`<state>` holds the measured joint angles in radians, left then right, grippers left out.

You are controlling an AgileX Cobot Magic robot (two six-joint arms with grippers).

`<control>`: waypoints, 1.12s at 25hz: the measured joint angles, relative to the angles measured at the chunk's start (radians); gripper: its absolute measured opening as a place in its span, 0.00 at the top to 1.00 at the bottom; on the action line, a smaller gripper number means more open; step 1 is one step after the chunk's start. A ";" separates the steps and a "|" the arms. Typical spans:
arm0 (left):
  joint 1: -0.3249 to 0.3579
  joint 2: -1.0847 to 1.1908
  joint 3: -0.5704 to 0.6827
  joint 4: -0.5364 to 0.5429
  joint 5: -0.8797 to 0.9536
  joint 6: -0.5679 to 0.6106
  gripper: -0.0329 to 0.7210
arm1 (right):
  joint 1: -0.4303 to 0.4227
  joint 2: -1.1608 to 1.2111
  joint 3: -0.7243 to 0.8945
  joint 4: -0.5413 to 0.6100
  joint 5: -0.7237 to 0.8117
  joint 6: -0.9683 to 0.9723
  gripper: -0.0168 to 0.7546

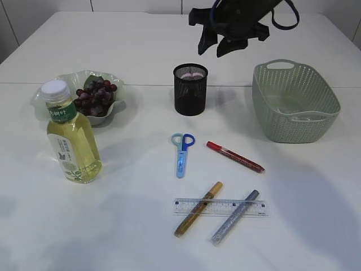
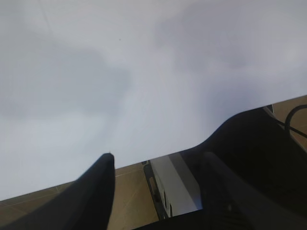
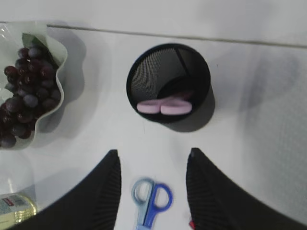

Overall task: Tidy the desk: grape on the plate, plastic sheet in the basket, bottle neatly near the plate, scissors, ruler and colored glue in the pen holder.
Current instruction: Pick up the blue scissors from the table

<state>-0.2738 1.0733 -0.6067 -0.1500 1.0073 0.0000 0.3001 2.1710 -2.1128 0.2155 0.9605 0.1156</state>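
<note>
Black wire mesh forms the cylindrical pen holder (image 1: pixel 190 89) standing upright near the middle of the white desk (image 1: pixel 135 226); pink scissor handles (image 3: pixel 164 107) show inside it. The right claw (image 1: pixel 230 40) hangs above and just right of the holder, jaws apart, gripping nothing. The left claw (image 2: pixel 158 165) sits over bare desk at the desk edge, jaws apart and empty.

The dark purple grape bunch (image 1: pixel 95 96) lies on the pale green wavy-edged plate (image 1: pixel 70 79) at rear left. The clear plastic bottle of yellow drink with a white cap (image 1: pixel 69 135) stands upright just in front of the plate. The grey-green perforated plastic basket (image 1: pixel 296 101) sits at the right.

Blue-handled scissors (image 1: pixel 181 149) lie in front of the holder, with a red glue pen (image 1: pixel 234 156) beside them. Nearer the front, a transparent ruler (image 1: pixel 220 206) lies crossed by a gold glue pen (image 1: pixel 198 209) and a silver glue pen (image 1: pixel 235 217).
</note>
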 joint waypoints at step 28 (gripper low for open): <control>0.000 0.000 0.000 0.000 -0.060 0.000 0.41 | 0.262 0.252 -0.239 -0.256 0.283 0.484 0.51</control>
<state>-0.2738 1.0733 -0.6067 -0.1500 0.9472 0.0000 0.5626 2.4226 -2.3522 -0.0403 1.2431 0.5997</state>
